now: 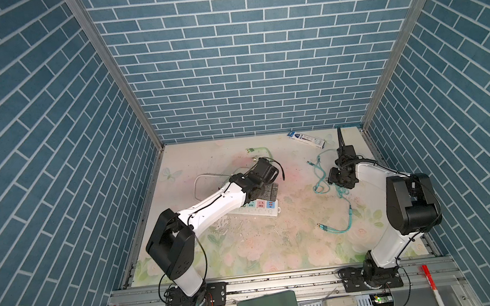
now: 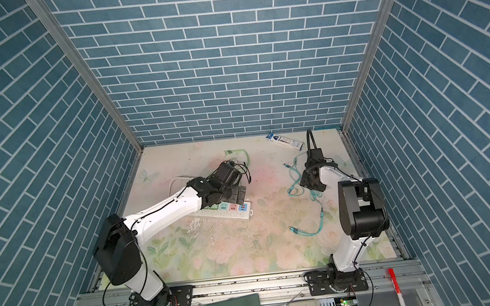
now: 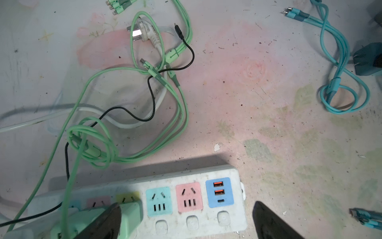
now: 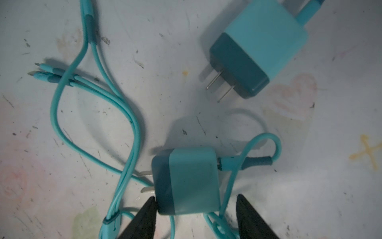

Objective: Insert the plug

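Floral tabletop (image 1: 277,248), pretty scuffed (dirt specks everywhere). Lying on it: a white power strip (image 1: 263,211), tangled green cables (image 3: 124,128), teal cables (image 1: 321,177), two teal chargers (image 4: 258,47), and a blue-white box (image 1: 306,139) near the back wall.

Left hand (image 3: 187,203) spread wide, right hand (image 4: 195,196) parted

Bright even light, soft-focus wrist-view shadows

I'm working in a robot lab cell: blue brick-print panels (image 1: 229,69) are boxing in a floral tabletop (image 1: 292,241), and aluminium framing (image 1: 280,282) is edging it.
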`<action>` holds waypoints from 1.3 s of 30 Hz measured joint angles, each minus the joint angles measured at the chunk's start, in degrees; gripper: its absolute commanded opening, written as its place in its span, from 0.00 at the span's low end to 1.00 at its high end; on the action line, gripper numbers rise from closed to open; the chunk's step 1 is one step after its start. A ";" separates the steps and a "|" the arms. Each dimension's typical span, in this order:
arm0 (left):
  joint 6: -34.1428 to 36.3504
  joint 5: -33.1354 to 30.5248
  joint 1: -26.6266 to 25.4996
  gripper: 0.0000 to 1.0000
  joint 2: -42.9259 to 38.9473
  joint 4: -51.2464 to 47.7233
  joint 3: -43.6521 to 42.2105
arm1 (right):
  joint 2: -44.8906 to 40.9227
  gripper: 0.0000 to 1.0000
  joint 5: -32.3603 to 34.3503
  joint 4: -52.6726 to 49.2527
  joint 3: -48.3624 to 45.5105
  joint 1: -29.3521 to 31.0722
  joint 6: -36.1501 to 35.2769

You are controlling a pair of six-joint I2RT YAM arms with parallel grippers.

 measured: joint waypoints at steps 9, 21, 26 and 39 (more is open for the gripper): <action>0.00 -2.38 0.02 1.00 -3.21 1.16 -1.92 | 5.25 0.57 -6.80 3.63 2.73 0.66 1.86; 0.02 -2.43 1.44 1.00 -3.21 2.47 -2.71 | 8.81 0.57 -19.63 11.45 4.92 13.03 10.36; 0.09 -1.92 1.92 1.00 -2.84 3.72 -2.69 | 10.29 0.59 -23.41 14.69 6.23 16.28 15.12; 2.38 -0.94 1.97 1.00 -0.13 5.01 -2.67 | 13.44 0.61 -23.96 14.53 9.46 17.51 16.28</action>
